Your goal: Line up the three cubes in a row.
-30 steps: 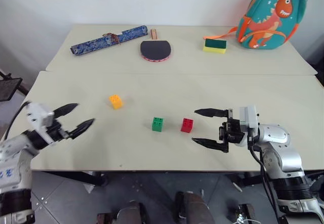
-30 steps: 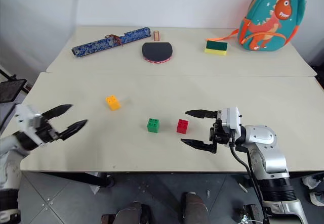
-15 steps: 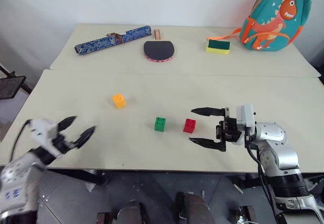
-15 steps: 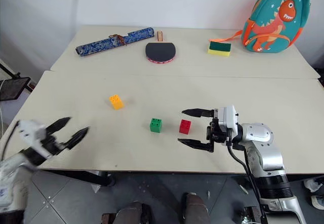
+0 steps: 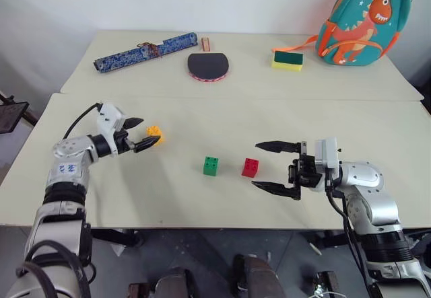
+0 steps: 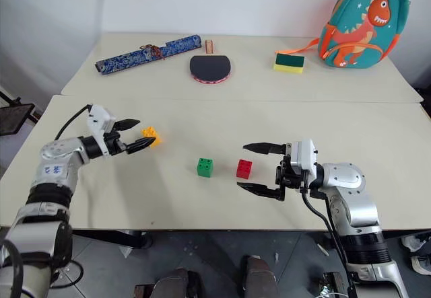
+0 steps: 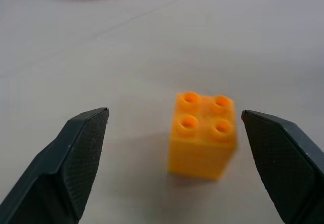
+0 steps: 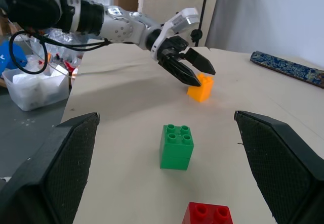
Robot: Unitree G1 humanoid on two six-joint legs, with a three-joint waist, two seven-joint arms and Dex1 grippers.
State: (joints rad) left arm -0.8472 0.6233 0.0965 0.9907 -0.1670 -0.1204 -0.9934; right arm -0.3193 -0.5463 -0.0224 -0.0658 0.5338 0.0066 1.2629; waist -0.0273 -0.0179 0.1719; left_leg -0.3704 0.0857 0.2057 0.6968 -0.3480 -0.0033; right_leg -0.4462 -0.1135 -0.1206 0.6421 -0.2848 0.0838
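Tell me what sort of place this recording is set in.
Probably a lab or test room, not a home: two plain tables against a bare white wall, staged props such as a paddle and a backpack, and a storage bin nearby.

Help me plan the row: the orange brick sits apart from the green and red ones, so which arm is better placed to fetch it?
Left. The left gripper is open right at the orange brick; the right gripper, also open, waits beside the red brick, beyond the green brick.
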